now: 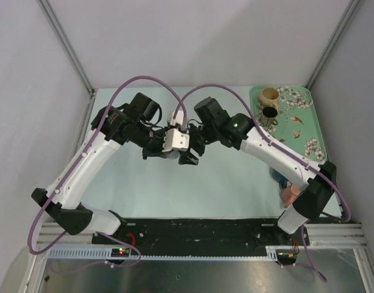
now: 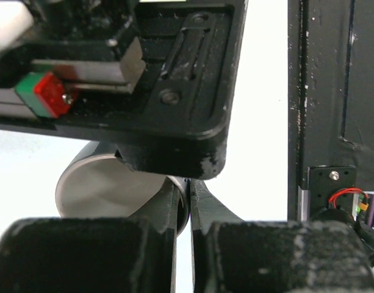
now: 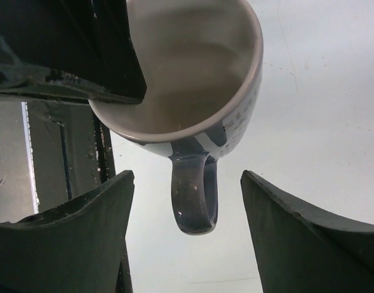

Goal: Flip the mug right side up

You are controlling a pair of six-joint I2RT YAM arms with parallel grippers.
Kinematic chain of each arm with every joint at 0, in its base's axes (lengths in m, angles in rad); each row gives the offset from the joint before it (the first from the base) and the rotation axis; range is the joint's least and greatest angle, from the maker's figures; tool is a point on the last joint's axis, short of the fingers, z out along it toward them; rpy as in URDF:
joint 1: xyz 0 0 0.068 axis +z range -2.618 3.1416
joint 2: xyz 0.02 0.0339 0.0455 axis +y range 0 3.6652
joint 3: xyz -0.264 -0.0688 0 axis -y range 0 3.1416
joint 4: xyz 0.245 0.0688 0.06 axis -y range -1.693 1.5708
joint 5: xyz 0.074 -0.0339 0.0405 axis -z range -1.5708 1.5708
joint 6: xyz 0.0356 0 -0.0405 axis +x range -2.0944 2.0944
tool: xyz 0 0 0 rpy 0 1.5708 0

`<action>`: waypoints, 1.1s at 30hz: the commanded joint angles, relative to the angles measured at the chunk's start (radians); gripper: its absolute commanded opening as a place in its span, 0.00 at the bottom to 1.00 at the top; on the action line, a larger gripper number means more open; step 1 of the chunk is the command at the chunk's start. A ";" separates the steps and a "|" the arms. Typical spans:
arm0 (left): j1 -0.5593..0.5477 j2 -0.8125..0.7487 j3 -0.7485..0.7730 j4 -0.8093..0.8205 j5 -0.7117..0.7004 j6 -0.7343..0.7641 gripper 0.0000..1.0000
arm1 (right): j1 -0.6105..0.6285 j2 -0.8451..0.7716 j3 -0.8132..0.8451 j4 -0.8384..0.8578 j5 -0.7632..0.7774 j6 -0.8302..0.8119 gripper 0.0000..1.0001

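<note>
The mug [image 3: 199, 73] is cream inside with a blue-grey patterned outside and a blue-grey handle [image 3: 194, 198]. It is held off the table, its mouth facing the right wrist camera. My left gripper [image 2: 190, 183] is shut on the mug's rim, one finger inside and one outside; the mug's grey body [image 2: 107, 183] shows to its left. My right gripper [image 3: 187, 177] is open, its fingers on either side of the handle without touching it. In the top view both grippers meet at mid-table, left [image 1: 165, 149] and right [image 1: 190, 152], and hide the mug.
A green floral tray [image 1: 299, 125] at the back right holds a tan cup [image 1: 270, 96] and a dark cup [image 1: 269, 113]. Orange and blue objects [image 1: 289, 190] lie by the right arm's base. The pale table [image 1: 235, 189] spreads around the grippers.
</note>
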State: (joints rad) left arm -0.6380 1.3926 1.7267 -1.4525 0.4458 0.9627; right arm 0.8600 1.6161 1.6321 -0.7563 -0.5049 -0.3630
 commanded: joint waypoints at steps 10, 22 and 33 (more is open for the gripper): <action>0.010 0.012 0.060 -0.096 0.133 -0.110 0.00 | -0.132 -0.180 -0.108 0.002 -0.136 -0.073 0.87; 0.005 0.012 0.100 -0.102 0.151 -0.140 0.00 | -0.171 -0.222 -0.146 0.169 -0.280 0.041 0.94; -0.006 -0.007 0.090 -0.113 0.160 -0.121 0.00 | -0.156 -0.194 -0.121 0.187 -0.337 -0.026 0.94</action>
State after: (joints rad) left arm -0.6365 1.4197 1.7863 -1.3914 0.5568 0.8383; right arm 0.6388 1.4158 1.4830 -0.5850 -0.8074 -0.3202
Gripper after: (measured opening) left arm 0.077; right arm 0.960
